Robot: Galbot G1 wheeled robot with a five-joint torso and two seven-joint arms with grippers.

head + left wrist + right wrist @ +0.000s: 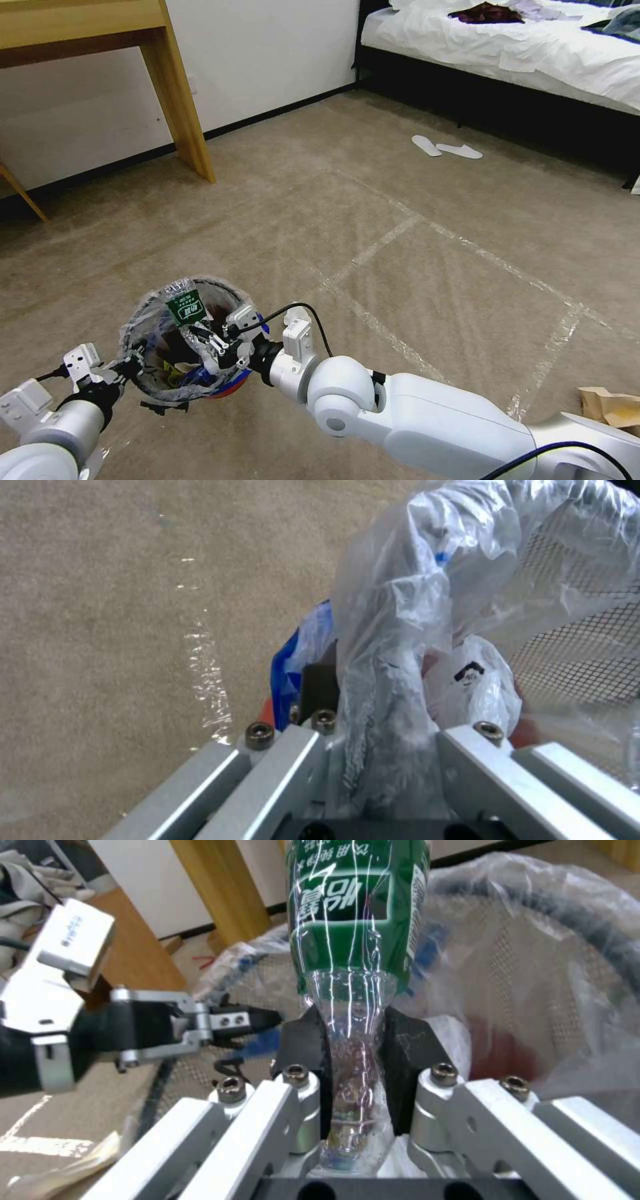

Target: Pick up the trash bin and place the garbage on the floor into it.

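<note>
Right gripper [353,1050], closest to you, was clamped on the neck of the green-label bottle [353,915], w/ the bottle body sticking out beyond the black pads [303,1050] and over the mouth of the trash bin [190,347]. Left gripper [383,740] was pinched on the bin's rim, w/ the clear liner bag [427,580] bunched between its fingers, holding the bin up off the carpet [400,220].

Risks, as I judged them: the bottle was held only by its thin neck, so it could pivot or slip as you let go. Part of it sat above the rim, so a release there might tip it out over the edge. Left grip was partly on slippery film, so the bin could sag or twist under added weight. The two grippers were near each other across the rim; you could clip one w/ the other.

A brown paper bag [610,407] lay on the carpet well off beyond the right arm. White slippers [447,148] lay far ahead by the bed [507,40], and a wooden table leg [180,100] stood beyond the bin. Nothing blocked the drop.
</note>
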